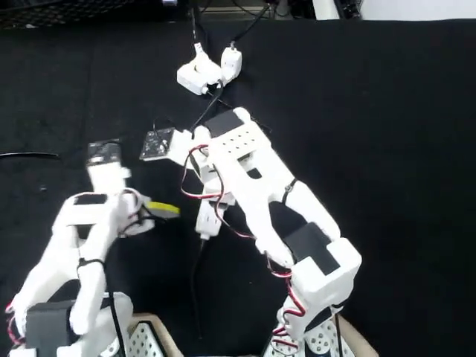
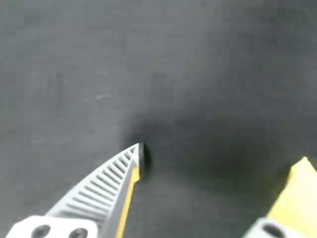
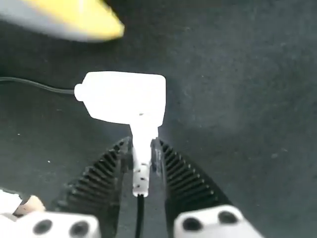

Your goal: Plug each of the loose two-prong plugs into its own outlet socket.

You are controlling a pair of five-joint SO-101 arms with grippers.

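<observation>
We find the outlet socket point(image 1: 195, 76) at twelve o'clock on the table point(image 1: 387, 111). The loose plug point(image 1: 207, 217) is held at its six o'clock.

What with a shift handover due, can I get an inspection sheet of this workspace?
Surface: black cloth, flat.
Job's things: white outlet block at the far side, a white plug against it; loose plug held above the cloth.
Clutter: a black cable on the cloth at the left edge.
Grippers: right gripper shut on the loose plug's neck; left gripper open over bare cloth.
Cables: black cord runs from the loose plug's neck.
Surroundings: dark cables behind the table.
</observation>
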